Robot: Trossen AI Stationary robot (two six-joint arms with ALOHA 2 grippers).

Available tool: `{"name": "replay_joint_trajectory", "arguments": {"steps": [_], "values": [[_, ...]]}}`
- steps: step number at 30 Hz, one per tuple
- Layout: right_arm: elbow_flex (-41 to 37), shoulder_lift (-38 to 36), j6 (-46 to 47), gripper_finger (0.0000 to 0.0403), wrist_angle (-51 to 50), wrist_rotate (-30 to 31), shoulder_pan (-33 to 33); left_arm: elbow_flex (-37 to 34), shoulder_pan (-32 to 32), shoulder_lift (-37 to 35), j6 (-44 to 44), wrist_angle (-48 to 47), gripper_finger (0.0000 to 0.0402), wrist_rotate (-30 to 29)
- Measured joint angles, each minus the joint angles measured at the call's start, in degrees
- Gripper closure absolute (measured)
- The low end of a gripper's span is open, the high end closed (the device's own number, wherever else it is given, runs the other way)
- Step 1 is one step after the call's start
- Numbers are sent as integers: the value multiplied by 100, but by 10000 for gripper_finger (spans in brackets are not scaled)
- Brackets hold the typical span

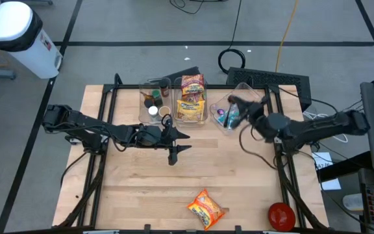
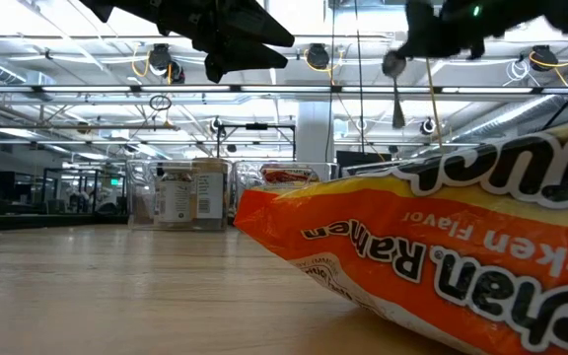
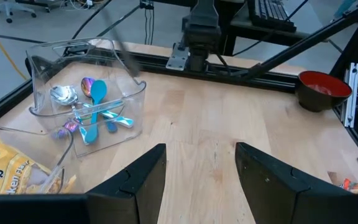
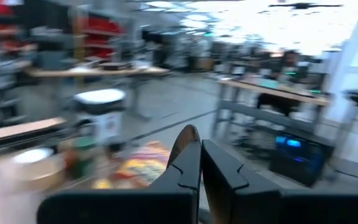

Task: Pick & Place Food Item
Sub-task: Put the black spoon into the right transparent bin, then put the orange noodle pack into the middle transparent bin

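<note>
Lying loose at the near edge, well apart from both arms: ramen packet point(image 1: 206, 208), not yet picked, red bowl point(image 1: 281, 214) just to its right. Hovering mid-table, fingers apart and holding nothing, seemingly readying for a reach: left gripper point(image 1: 177, 144). Hanging high by the far-right utensil bin point(image 1: 229, 114), fingers pressed together, empty, likely keeping clear: right gripper point(image 4: 201, 163).

orange ramen packet point(image 1: 206, 209) lies flat near the table's front edge.
</note>
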Motion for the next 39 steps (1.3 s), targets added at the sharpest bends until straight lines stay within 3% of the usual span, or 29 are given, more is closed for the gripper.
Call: {"name": "replay_joint_trajectory", "arguments": {"steps": [4, 8, 12, 17, 21, 28, 31, 35, 39], "values": [[-754, 38, -243, 403, 1321, -108, -965, 0, -1, 0, -7, 0, 201, 0], [-1658, 43, 400, 403, 1951, -242, -1692, 0, -1, 1, -102, 0, 201, 0], [-2380, 45, 1255, 403, 2314, -701, -1943, 0, -10, -1, -117, -2, 201, 2], [-2942, 45, 1865, 393, 2751, -752, -1933, 0, -8, 0, -116, 0, 201, 0], [-3034, 41, 1911, 354, 2815, -895, -1938, 0, -6, 1, -114, 2, 201, 0], [-2950, 44, 1865, 242, 2788, -1238, -1937, 0, -5, 0, -163, 28, 201, 2], [-2904, 12, 1599, 202, 2852, -1758, -1937, 0, -42, 51, -341, 59, 201, 73], [-2719, -33, 1599, 169, 2857, -2541, -1895, -2, -158, 347, -585, 126, 201, 484], [-2470, -32, 1529, 155, 2669, -2704, -1651, -4, -316, 946, -916, 463, 201, 988]]}}
